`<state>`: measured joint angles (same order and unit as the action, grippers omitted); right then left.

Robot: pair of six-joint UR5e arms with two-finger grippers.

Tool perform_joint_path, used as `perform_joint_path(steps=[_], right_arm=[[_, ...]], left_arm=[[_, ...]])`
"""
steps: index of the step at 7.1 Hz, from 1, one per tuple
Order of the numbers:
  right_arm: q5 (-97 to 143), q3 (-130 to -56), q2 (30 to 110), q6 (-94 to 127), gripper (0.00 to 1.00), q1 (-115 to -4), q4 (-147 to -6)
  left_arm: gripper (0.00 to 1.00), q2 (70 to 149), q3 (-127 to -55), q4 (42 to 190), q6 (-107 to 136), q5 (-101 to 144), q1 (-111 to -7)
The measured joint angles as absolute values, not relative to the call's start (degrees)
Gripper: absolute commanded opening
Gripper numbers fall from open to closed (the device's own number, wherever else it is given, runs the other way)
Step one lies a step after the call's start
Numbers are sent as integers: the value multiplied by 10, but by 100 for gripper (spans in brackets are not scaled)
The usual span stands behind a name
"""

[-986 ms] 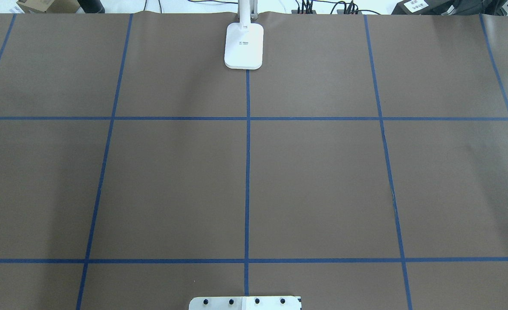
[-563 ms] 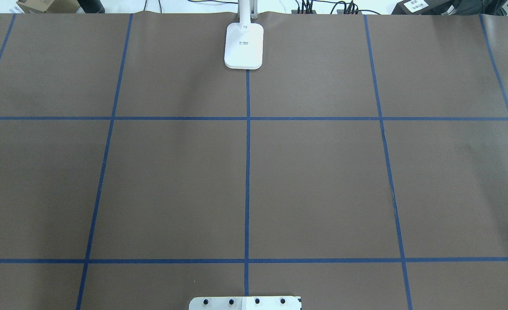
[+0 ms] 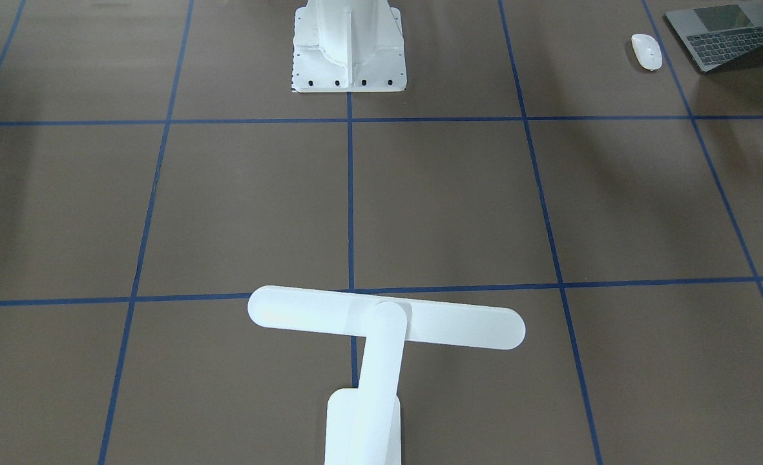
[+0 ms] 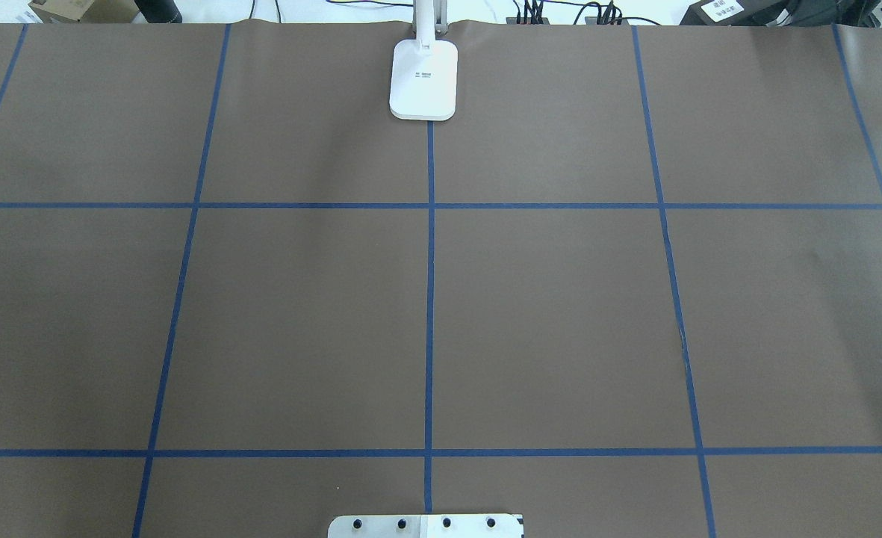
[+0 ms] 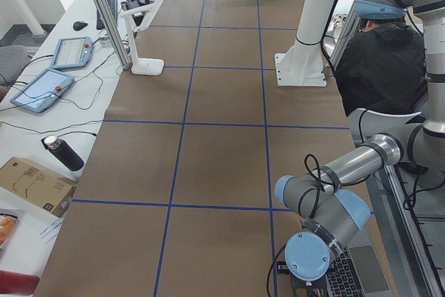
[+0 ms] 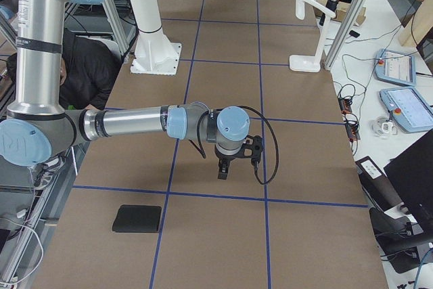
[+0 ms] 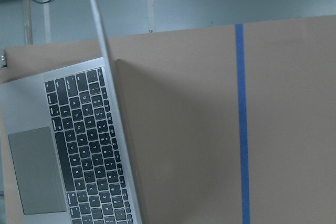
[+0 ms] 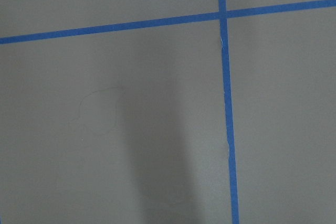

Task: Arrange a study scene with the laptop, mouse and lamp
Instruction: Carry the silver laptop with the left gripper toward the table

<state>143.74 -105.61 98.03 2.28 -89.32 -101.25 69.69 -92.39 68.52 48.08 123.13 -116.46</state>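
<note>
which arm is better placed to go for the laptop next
Left. The left arm hangs right over the laptop, which shows close in its wrist view. The right arm hovers far from it, toward the opposite end.

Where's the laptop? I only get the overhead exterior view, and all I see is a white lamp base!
Observer: The laptop sits open at the end of the table on the robot's left, outside your picture.
Operator: Is the mouse there too?
Observer: Yes, the white mouse lies beside the laptop, not touching it.
Operator: And the arms?
Observer: The right gripper points down above bare brown table, toward the robot's right end.
</note>
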Motion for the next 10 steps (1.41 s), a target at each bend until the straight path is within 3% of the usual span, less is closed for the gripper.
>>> perform_joint_path(steps=[1,2,3,4,5,10], right_arm=[[1441,-1060,981,22,99,-894,-1013],[1443,-1063,982,22,99,-895,-1012],[1443,-1065,984,22,99,-896,-1013],[1443,-1066,984,22,99,-897,-1013],[1443,-1067,984,21,99,-897,-1012],[1444,-1067,993,21,99,-897,-1012]], left_arm=[[100,692,-919,685,486,1231,-1166],[82,687,-915,686,486,1231,-1167],[47,680,-912,687,485,1231,-1167],[20,675,-911,688,483,1231,-1167],[0,674,-911,689,482,1231,-1167],[0,696,-946,657,480,1230,-1213]])
